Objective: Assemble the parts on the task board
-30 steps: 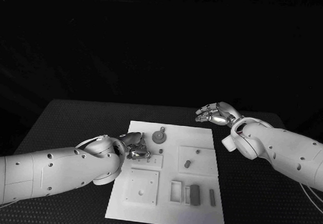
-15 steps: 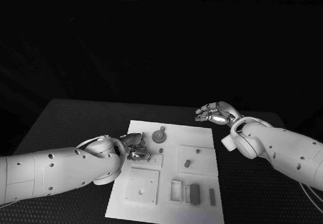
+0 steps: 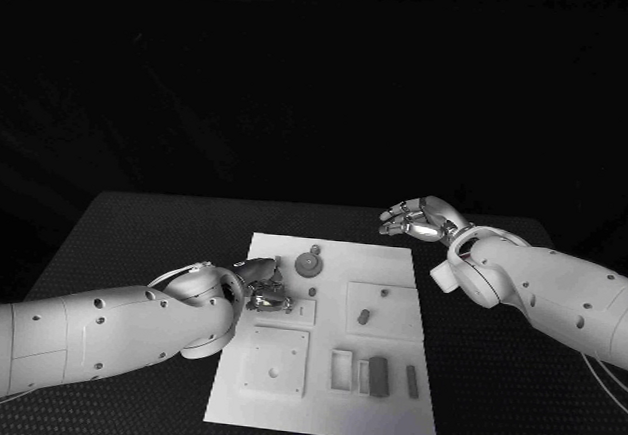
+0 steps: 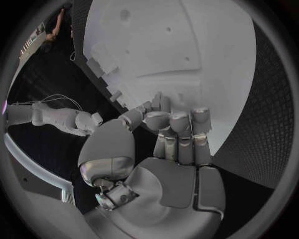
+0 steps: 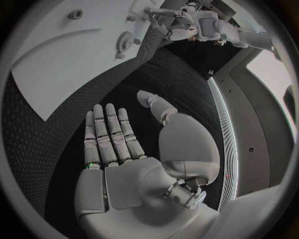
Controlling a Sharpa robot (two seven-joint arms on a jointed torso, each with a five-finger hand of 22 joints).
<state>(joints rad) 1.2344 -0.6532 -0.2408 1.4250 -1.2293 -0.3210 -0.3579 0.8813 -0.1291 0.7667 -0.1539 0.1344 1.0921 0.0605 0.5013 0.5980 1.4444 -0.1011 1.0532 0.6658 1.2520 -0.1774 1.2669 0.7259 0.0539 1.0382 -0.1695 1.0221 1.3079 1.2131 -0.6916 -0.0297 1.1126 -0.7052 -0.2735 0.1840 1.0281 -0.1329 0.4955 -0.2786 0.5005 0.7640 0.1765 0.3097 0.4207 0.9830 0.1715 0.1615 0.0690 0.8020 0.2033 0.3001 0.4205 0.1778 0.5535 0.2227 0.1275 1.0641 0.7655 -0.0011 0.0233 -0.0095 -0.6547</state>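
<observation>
The nearest risk sits at the left robot hand (image 3: 262, 284), low over the far-left part of the task board (image 3: 386, 428): its fingers (image 4: 181, 142) are curled together over the board edge, and whether they pinch a part I cannot tell; any small piece there could slip or seat crooked. Just beyond that hand lies a round part (image 3: 311, 264). Farther off, the right robot hand (image 3: 419, 221) hovers with spread, empty fingers above the table (image 3: 140, 225), past the board's far-right corner.

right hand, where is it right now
In the head view the right hand hangs open over the bare black table, just beyond the far right corner of the task board, away from the parts.
</observation>
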